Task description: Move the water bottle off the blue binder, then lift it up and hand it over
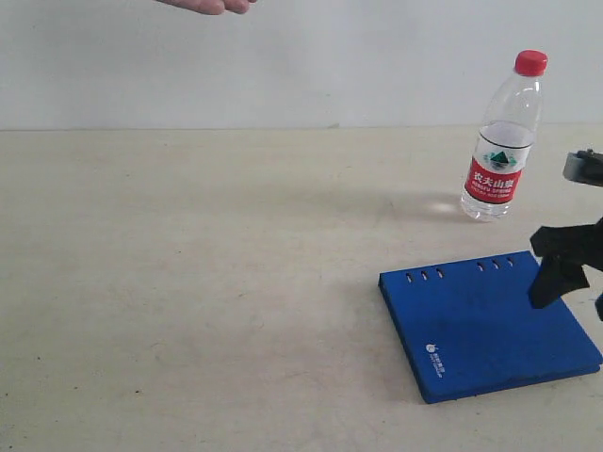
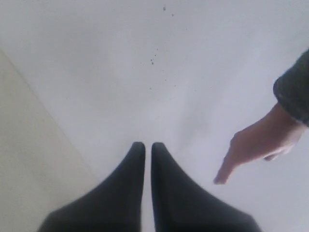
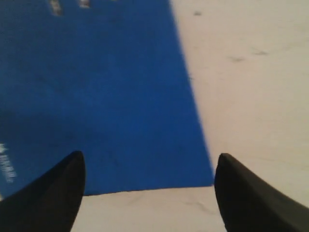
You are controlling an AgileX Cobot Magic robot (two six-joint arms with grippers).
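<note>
The water bottle (image 1: 504,141), clear with a red cap and a red-and-white label, stands upright on the table behind the blue binder (image 1: 490,325), not touching it. The binder lies flat near the front right with nothing on it. My right gripper (image 1: 573,282) hangs open over the binder's right side, well apart from the bottle. In the right wrist view the right gripper (image 3: 149,157) is wide open and empty above the binder's (image 3: 96,96) corner. My left gripper (image 2: 147,145) is shut with nothing in it, facing a white wall; it does not show in the exterior view.
A person's hand (image 1: 212,5) reaches in at the top left of the exterior view, and the hand (image 2: 256,145) also appears in the left wrist view, fingers pointing down. The beige table (image 1: 188,282) spreads left of the binder. A white wall stands behind.
</note>
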